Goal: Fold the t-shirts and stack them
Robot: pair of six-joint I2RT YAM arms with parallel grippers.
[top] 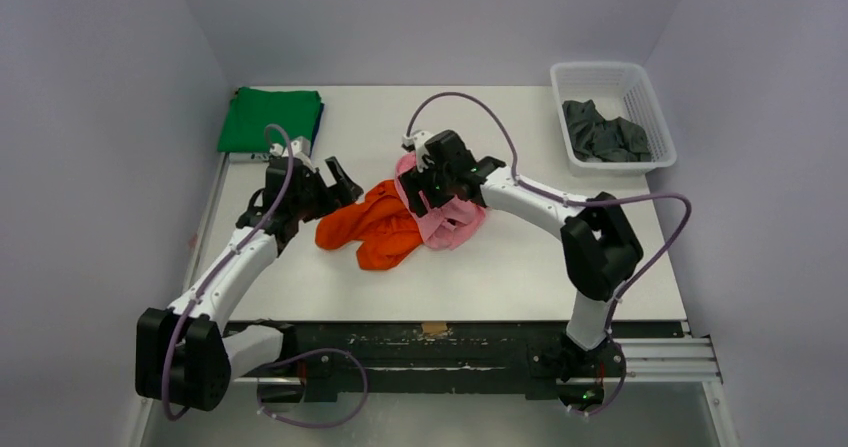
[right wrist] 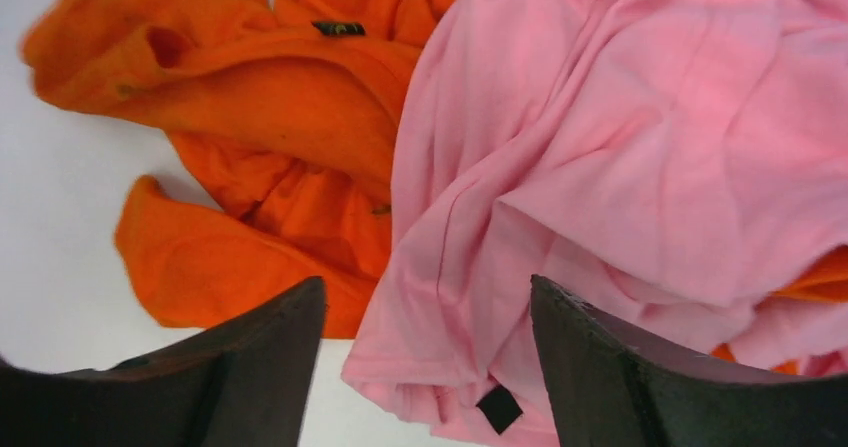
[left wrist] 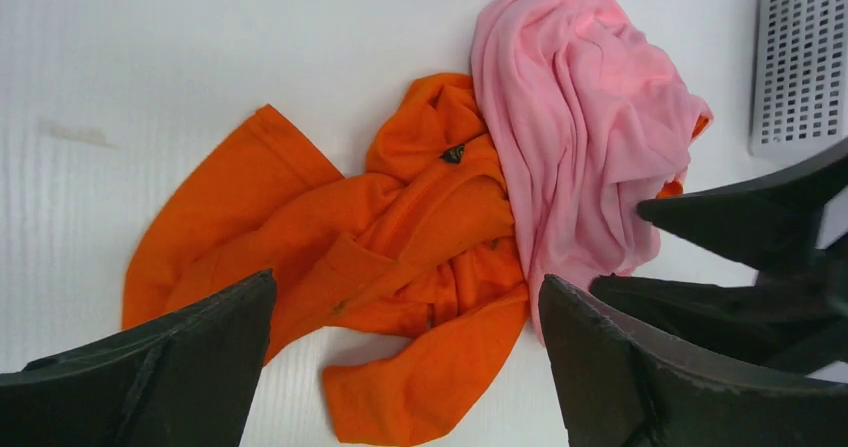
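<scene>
A crumpled orange t-shirt (top: pixel 375 229) (left wrist: pixel 400 227) (right wrist: pixel 250 87) lies mid-table. A pink t-shirt (top: pixel 452 222) (left wrist: pixel 580 117) (right wrist: pixel 620 137) is bunched on its right side and overlaps it. My left gripper (top: pixel 345 182) (left wrist: pixel 405 282) hovers open over the orange shirt's left part, holding nothing. The right gripper (top: pixel 425 192) (right wrist: pixel 428 282) stands open just above the pink shirt's hem, its jaws either side of the cloth without pinching it. At the back left corner a green t-shirt (top: pixel 270 117) lies folded, with a dark blue edge (top: pixel 320 119) showing under it.
A white lattice basket (top: pixel 655 117) (left wrist: pixel 800 67) at the back right holds a dark crumpled garment (top: pixel 603 132). The table's left edge (top: pixel 210 217) runs close to the left arm. Purple walls close in the back and both sides.
</scene>
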